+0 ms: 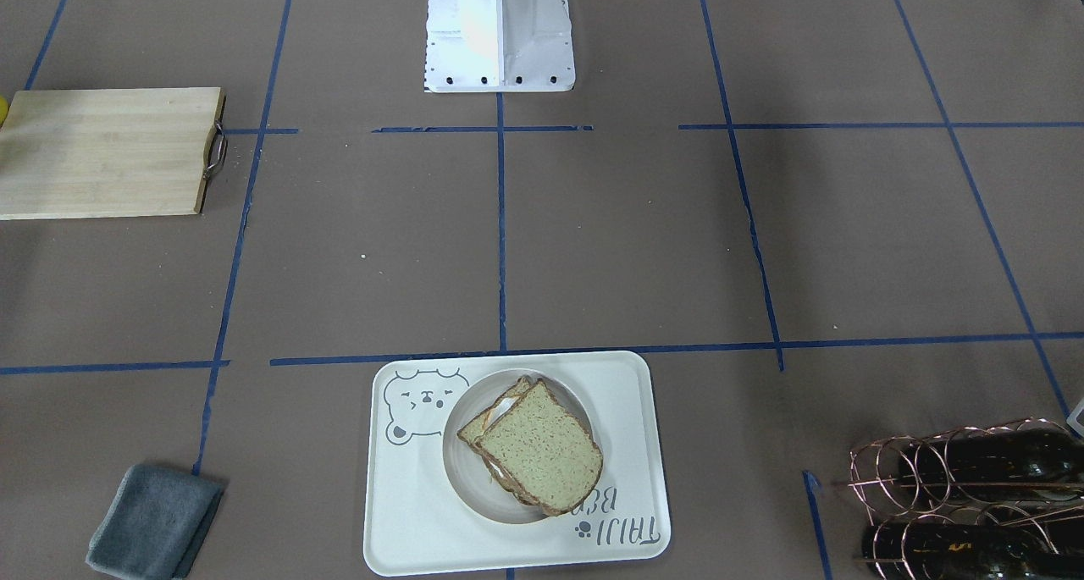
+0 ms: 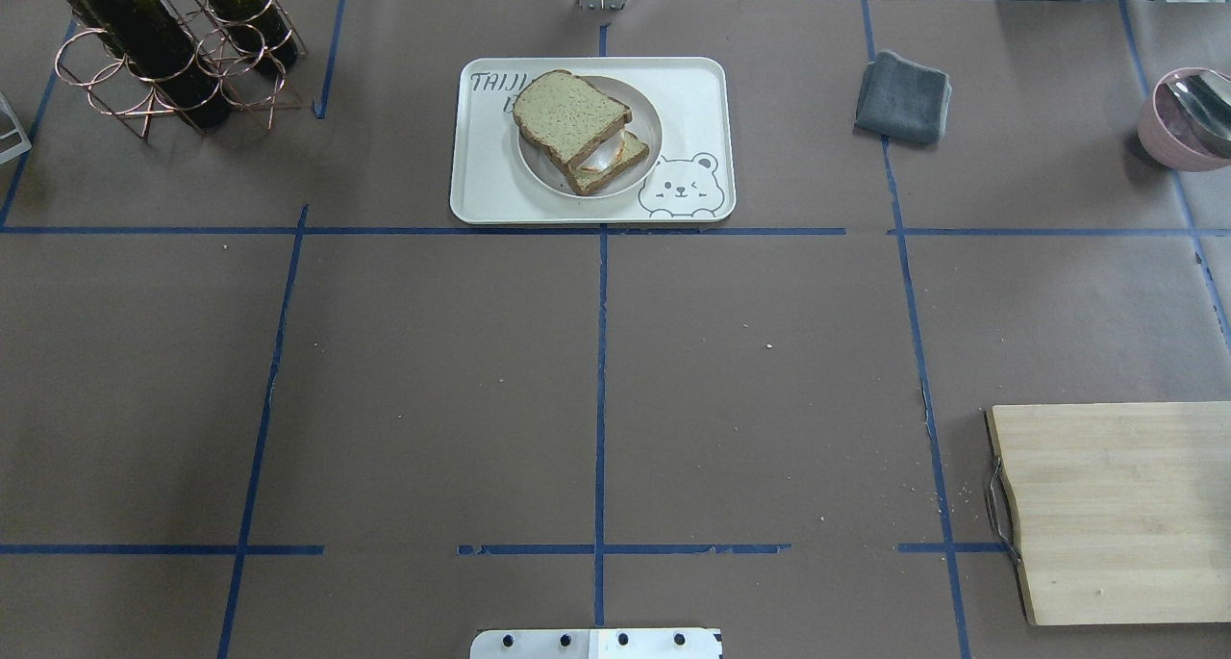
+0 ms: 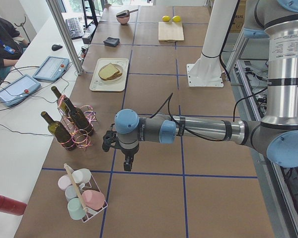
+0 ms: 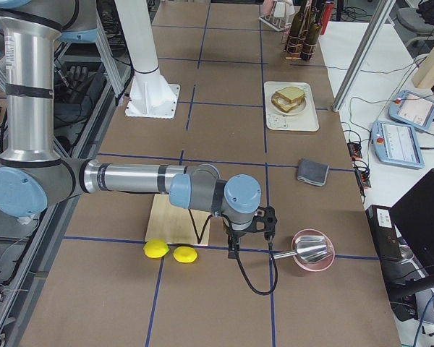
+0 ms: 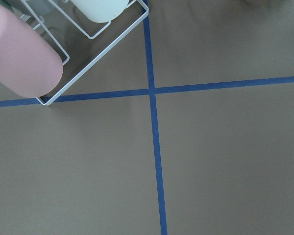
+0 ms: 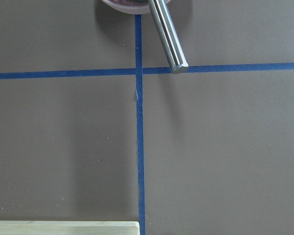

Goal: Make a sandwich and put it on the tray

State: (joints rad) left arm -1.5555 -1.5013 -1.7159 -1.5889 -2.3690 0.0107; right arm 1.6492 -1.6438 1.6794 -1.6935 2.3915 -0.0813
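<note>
The sandwich point(image 1: 538, 444), two speckled brown-crusted slices with white egg showing between them, lies on a small round white plate point(image 1: 461, 466) on the cream bear-face tray point(image 1: 423, 512). It also shows in the overhead view point(image 2: 572, 120) on the tray point(image 2: 692, 91). Both arms are far from it. My left gripper point(image 3: 126, 161) hangs over the table near the wine rack, seen only from the left side. My right gripper point(image 4: 235, 249) hangs near the cutting board and pink bowl, seen only from the right side. I cannot tell whether either is open or shut.
A pale wooden cutting board point(image 2: 1116, 510) lies at my near right, two lemons point(image 4: 166, 251) beside it. A grey cloth point(image 2: 902, 96) lies right of the tray. A pink bowl with ladle point(image 2: 1188, 120), a copper wine rack point(image 2: 163, 53) and a cup rack point(image 3: 82, 196) stand at the sides.
</note>
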